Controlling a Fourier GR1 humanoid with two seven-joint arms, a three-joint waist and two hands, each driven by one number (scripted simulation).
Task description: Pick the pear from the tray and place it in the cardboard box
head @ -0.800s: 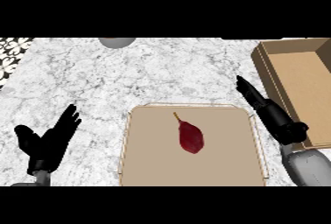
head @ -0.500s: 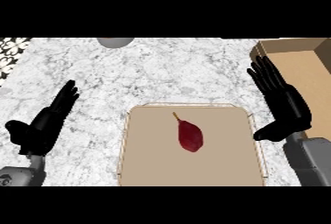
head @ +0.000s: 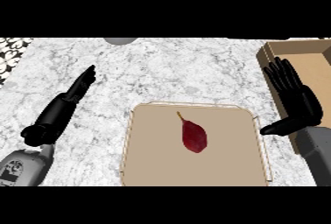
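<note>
The right hand [head: 294, 98] swings round from edge-on to flat, fingers straight, thumb pointing toward the tray [head: 149, 166], and it holds nothing. The left hand [head: 61, 109] turns narrow, fingers stretched straight away from the tray's left side, also empty. The pear [head: 192, 136] lies untouched near the tray's middle, stem up. The cardboard box [head: 268, 50] waits just right of the tray. No grasp yet; the reach looks about to begin.
</note>
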